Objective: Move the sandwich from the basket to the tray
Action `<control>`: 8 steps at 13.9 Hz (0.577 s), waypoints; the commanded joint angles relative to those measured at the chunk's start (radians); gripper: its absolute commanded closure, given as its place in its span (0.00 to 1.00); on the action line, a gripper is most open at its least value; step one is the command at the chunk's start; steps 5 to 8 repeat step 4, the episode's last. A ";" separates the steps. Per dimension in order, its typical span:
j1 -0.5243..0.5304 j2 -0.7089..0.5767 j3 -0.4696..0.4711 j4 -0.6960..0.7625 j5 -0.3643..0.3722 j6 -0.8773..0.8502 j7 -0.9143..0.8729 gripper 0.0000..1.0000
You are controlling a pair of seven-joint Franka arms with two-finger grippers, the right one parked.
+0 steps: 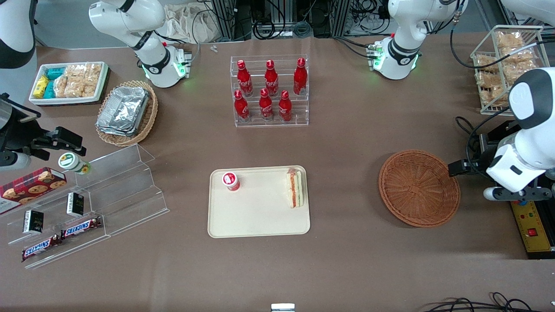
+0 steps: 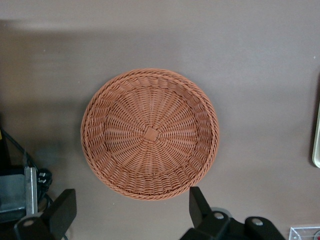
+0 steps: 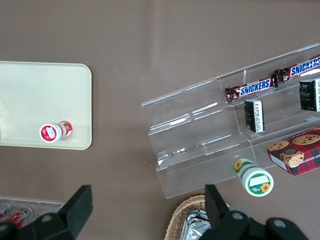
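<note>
Hovering with fingers spread and empty above the bare basket (image 2: 150,134), our gripper (image 2: 130,210) risks little, though the sandwich (image 1: 294,188) hugs the tray (image 1: 259,216) rim.

Acrylic rack (image 1: 271,93) holding six red bottles, central on the table (image 1: 347,268). Toward the parked arm's end from it: pale oval basket (image 1: 130,113) of foil containers, white bin (image 1: 68,82) of snacks, and a clear stepped shelf (image 1: 91,203) carrying Snickers bars (image 1: 60,237), nearer the front camera.
</note>
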 commanded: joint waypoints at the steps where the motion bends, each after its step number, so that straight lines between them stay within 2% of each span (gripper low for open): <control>1: 0.078 -0.003 -0.089 0.020 0.030 -0.008 0.008 0.00; 8: 0.077 0.009 -0.089 0.043 0.030 -0.009 0.010 0.00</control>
